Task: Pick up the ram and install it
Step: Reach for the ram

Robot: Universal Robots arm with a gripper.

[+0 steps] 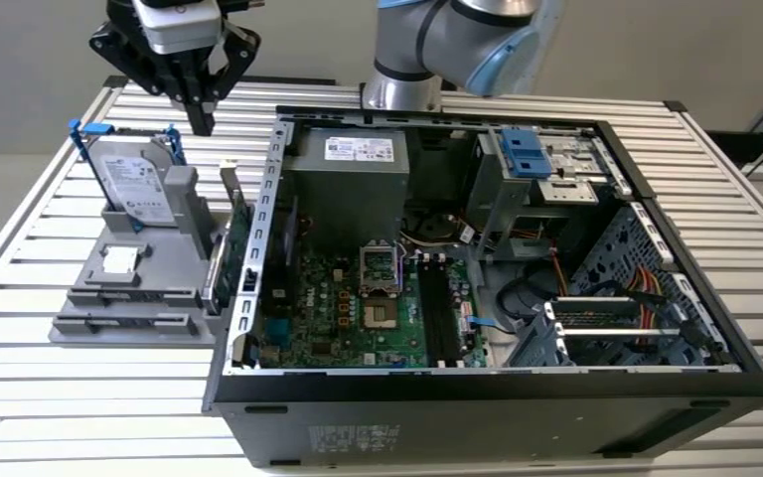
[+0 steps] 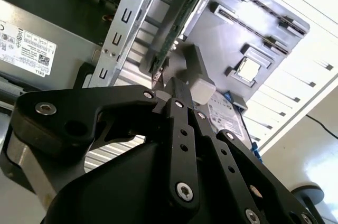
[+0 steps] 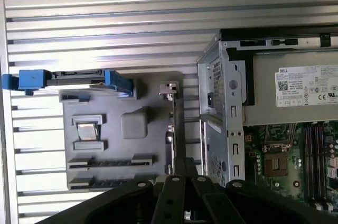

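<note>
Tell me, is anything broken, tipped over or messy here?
Nothing stands out. The hard drive and the green card stand upright in the gray holder, the open computer case sits flat on the table, and the tool hangs above the holder.

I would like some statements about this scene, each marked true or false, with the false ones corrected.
1. The tool is outside the case. True.
2. The hard drive lies flat inside the case. False: it stands upright in the grey holder beside the case.
3. The case is open and the motherboard shows. True.
4. The tool grips the green card. False: the tool is shut on nothing, and the card stands at the holder's edge.
</note>
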